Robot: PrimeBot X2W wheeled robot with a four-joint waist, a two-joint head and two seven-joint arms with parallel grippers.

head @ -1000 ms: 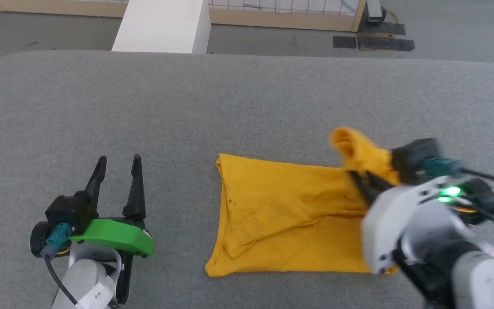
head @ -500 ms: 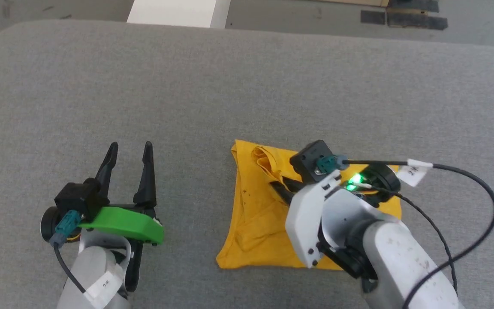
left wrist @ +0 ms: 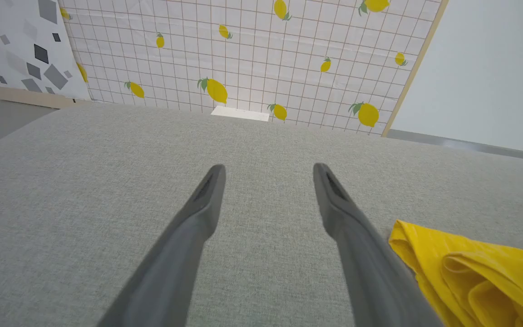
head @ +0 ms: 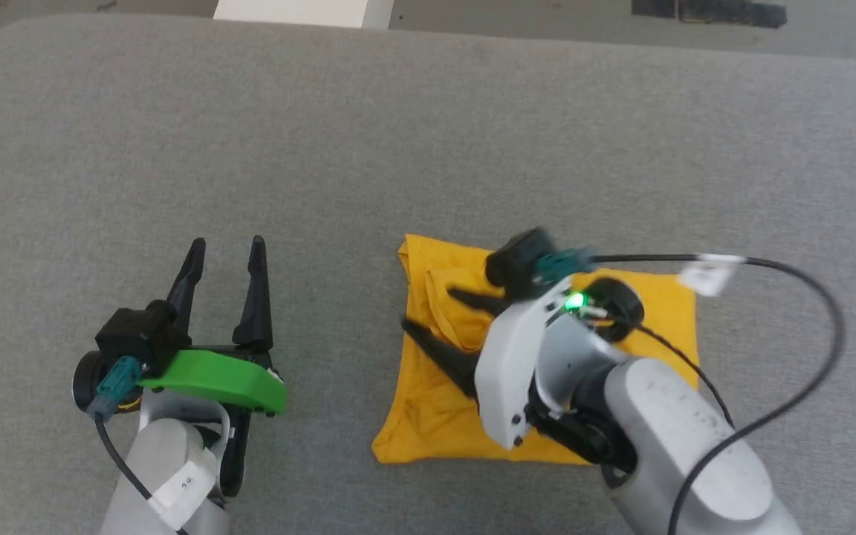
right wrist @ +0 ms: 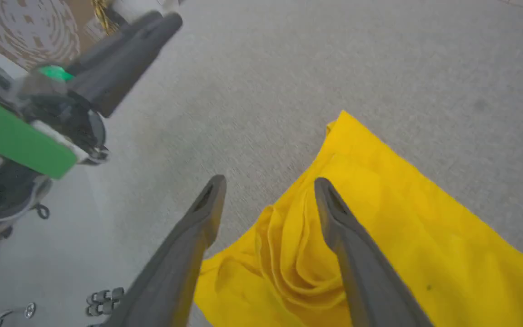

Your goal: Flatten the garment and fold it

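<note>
Head view: the garment (head: 428, 423), a mustard cotton square of folded layers, lies right of centre on the grey woven padded top (head: 428, 134), nearer its near edge. Broad bare cloth runs to the far edge. The right gripper (head: 428, 310) hangs over the garment's left edge, jaws spread. The left gripper (head: 227, 242), jaws spread and empty, sits well to the left.

Left wrist view: a lemon-print panel (left wrist: 243, 54) stands beyond the far edge.

Right wrist view: soft bunched folds lie between the fingers.

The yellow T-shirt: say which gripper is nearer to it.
Right. The right gripper is open over the T-shirt; the left gripper is open too, apart, off to its left.
</note>
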